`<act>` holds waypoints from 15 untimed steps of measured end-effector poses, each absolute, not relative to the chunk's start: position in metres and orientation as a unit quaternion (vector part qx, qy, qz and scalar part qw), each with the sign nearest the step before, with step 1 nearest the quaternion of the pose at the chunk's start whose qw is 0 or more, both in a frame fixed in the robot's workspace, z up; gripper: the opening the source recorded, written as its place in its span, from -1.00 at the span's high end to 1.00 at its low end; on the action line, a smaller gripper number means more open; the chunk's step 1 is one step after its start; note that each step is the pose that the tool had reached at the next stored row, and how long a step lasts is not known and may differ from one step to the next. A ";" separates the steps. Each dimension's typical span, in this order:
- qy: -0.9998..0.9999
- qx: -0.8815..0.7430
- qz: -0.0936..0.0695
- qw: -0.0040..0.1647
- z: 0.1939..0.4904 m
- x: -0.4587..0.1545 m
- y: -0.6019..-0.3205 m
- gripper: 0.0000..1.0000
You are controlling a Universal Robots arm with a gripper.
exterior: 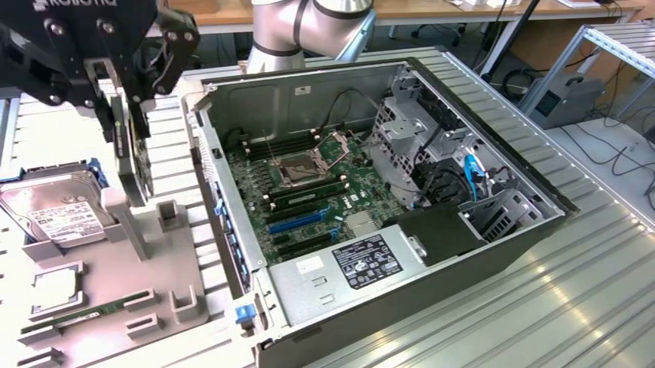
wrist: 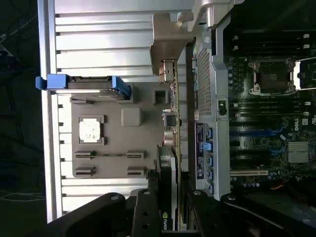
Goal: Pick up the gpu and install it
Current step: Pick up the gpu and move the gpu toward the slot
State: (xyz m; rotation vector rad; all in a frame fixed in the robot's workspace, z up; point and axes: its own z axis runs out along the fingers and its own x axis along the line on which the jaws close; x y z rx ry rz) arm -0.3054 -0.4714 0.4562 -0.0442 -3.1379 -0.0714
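1 gpu [exterior: 133,161] gripped in jaws | edge-on, top hid | clear of grey holder [exterior: 153,276]? can't tell

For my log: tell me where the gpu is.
At the exterior view's left, the gpu hangs in the gripper, above the gray tray, beside the open case.

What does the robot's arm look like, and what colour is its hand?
The arm is a thick silvery-grey tube with rounded joints. Its gripper is black and chunky, dotted with round bolts, with white lettering along the top. The fingers are long, black and jointed.
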 end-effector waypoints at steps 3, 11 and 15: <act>-1.000 -0.014 -0.024 0.001 0.499 -0.305 -0.471 0.45; -0.999 -0.014 -0.028 0.001 0.509 -0.290 -0.471 0.45; -0.999 -0.014 -0.028 0.001 0.509 -0.271 -0.471 0.45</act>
